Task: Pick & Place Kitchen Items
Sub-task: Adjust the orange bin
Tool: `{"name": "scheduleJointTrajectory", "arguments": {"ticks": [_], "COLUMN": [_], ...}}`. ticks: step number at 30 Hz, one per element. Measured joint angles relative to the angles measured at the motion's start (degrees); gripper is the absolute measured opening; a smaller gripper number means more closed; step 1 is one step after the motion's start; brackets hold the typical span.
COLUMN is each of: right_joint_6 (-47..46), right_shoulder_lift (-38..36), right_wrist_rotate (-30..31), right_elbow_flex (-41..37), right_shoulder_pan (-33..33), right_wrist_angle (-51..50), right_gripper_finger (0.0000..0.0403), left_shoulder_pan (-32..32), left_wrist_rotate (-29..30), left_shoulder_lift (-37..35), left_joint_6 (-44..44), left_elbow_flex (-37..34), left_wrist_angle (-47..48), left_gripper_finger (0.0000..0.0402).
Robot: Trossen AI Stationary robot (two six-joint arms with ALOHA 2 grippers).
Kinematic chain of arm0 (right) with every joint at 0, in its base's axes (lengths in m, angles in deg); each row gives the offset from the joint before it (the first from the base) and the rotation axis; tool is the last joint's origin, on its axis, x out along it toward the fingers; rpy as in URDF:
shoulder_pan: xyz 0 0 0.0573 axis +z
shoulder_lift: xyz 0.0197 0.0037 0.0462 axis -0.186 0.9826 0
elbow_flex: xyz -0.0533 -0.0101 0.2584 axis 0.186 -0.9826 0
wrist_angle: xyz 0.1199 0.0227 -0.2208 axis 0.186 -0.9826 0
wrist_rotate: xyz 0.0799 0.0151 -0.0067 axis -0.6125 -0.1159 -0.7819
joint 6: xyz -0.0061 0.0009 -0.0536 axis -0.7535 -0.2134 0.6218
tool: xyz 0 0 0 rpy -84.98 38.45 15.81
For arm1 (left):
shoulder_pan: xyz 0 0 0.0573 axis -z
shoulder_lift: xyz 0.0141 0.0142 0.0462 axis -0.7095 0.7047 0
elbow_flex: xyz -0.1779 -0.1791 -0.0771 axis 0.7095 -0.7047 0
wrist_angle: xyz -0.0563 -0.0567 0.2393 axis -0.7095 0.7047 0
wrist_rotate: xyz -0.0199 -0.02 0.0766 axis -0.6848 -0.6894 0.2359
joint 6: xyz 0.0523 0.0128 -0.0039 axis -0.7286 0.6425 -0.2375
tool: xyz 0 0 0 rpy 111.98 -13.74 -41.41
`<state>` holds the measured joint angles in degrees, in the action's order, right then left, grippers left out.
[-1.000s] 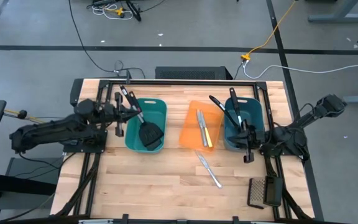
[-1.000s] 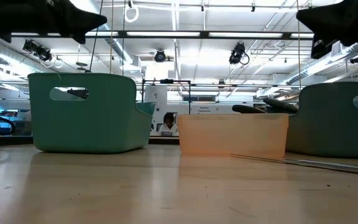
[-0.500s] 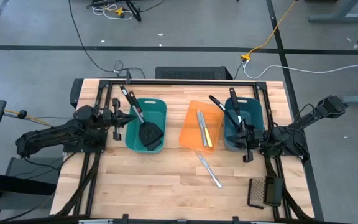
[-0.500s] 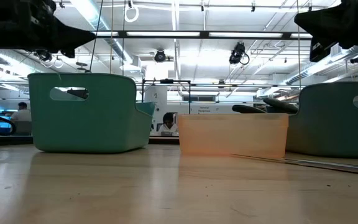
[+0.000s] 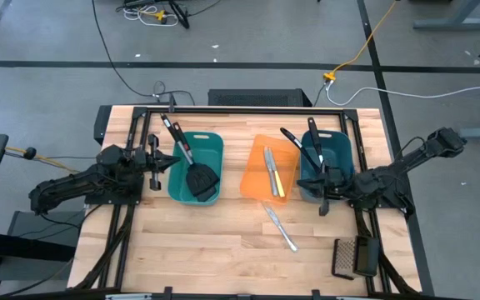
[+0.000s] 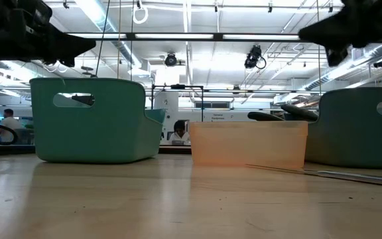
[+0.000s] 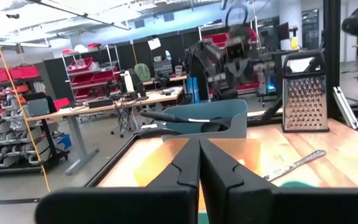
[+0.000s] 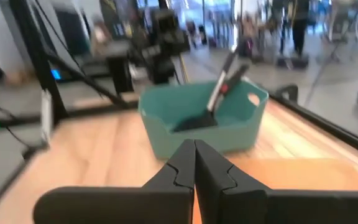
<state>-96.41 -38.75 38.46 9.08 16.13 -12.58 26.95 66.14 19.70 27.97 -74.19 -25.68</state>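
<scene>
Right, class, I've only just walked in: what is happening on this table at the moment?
Nothing is being held. The left gripper hangs beside the teal bin holding the spatulas, jaws shut and empty. The right gripper hangs by the darker teal bin, also shut and empty. Two knives lie in the orange bin; one silver knife lies on the wooden table.
</scene>
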Motion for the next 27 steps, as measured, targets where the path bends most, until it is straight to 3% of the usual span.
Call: {"name": "scheduleJointTrajectory", "arguments": {"ticks": [7, 10, 19, 27], "right_joint_6": [-8.6, -13.9, -15.8, -14.3], "right_shoulder_lift": [14.7, 22.1, 42.4, 55.7], "right_wrist_rotate": [2.0, -2.0, -17.4, -23.9], "right_elbow_flex": [23.2, 31.4, 46.5, 55.6], "right_shoulder_pan": [-2.9, -6.0, -14.6, -19.9], "right_wrist_angle": [-29.9, -39.8, -49.8, -56.3], "right_gripper_finger": [0.0013, 0.0038, 0.0165, 0.0187], "left_shoulder_pan": [0.0, 0.0, 0.0, 0.0], "left_wrist_rotate": [0.0, 0.0, 0.0, 0.0], "left_shoulder_lift": [0.1, 0.1, 0.1, 0.1], "left_joint_6": [-0.1, 0.2, -0.1, -0.2], "left_elbow_flex": [0.0, 0.0, 0.0, 0.0], "left_wrist_angle": [-0.1, -0.2, -0.3, -0.3], "left_gripper_finger": [0.0022, 0.0017, 0.0008, 0.0018]}}
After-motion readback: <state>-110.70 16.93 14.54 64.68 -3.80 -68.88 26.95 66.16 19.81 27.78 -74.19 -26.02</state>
